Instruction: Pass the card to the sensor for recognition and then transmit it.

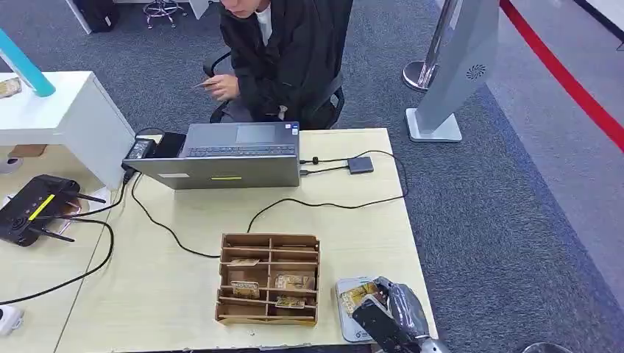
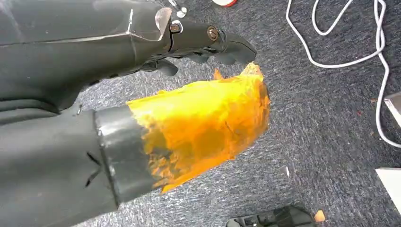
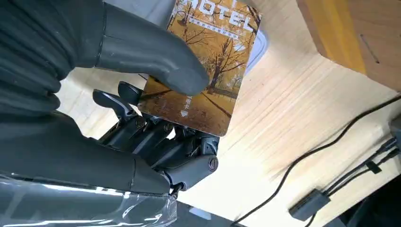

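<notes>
1. Right robot hand (image 1: 386, 312) sits at the near right corner of the counter (image 1: 346, 213), just right of the brown divided card box (image 1: 268, 279). I see it come in from below in the head view, wrist wrapped in clear plastic.
2. Right robot hand is grasping the card (image 3: 208, 71): thick grey thumb (image 3: 151, 56) pressed on the printed face, dark fingers (image 3: 156, 137) curled under the back edge. Card shows autumn trees and "HOTEL" lettering.
3. Card is held low over the flat pale sensor pad (image 1: 349, 323) at that corner; the pad's rounded edge (image 3: 257, 45) peeks out past the card in the right wrist view. I can't tell whether card and pad touch.
4. Left robot hand (image 2: 203, 42) hangs over the grey carpet (image 2: 331, 118). Thumb wrapped in orange tape (image 2: 203, 127), dark fingers extended with nothing in them, so open.
5. Card box holds more cards in several of its compartments.
6. Far side of the counter: grey laptop (image 1: 235, 154), black cables (image 1: 294, 202) looping across the top, small dark adapter (image 1: 360, 164) right of the laptop.
7. A person in a dark jacket (image 1: 283, 51) sits behind the laptop, 1 hand (image 1: 221, 87) raised holding something small; can't make it out.
8. Black router with antennas (image 1: 37, 209) on the adjoining surface to the left.
</notes>
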Robot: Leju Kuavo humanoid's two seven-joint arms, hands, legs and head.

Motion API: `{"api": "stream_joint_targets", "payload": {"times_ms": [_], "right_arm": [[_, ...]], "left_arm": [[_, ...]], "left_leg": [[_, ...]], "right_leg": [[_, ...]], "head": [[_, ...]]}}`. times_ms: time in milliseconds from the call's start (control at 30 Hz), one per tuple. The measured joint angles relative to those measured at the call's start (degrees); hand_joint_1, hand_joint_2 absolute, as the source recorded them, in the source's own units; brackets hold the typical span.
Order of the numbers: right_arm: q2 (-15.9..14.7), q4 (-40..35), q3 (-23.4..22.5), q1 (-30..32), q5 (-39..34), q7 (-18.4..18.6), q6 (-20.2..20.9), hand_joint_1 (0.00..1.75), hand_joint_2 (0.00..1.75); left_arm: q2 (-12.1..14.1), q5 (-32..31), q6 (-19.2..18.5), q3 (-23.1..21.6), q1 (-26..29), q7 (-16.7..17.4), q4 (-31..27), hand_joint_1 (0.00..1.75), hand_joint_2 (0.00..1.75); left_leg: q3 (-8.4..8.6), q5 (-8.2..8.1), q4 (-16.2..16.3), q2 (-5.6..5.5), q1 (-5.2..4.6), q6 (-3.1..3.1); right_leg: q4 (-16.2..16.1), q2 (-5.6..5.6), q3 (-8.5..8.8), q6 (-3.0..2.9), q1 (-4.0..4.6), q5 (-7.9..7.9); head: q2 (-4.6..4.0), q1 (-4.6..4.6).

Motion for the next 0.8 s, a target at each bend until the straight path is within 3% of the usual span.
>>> {"api": "stream_joint_targets", "payload": {"times_ms": [800], "right_arm": [[0.00,2.54,0.50,-0.91,1.05,2.05,0.09,1.75,1.75]], "left_arm": [[-0.04,0.00,0.15,0.00,0.02,0.00,0.02,0.00,0.00]], "left_leg": [[0.01,0.00,0.00,0.00,0.00,0.00]], "right_leg": [[0.00,0.00,0.01,0.00,0.00,0.00]], "head": [[0.00,-0.02]]}}
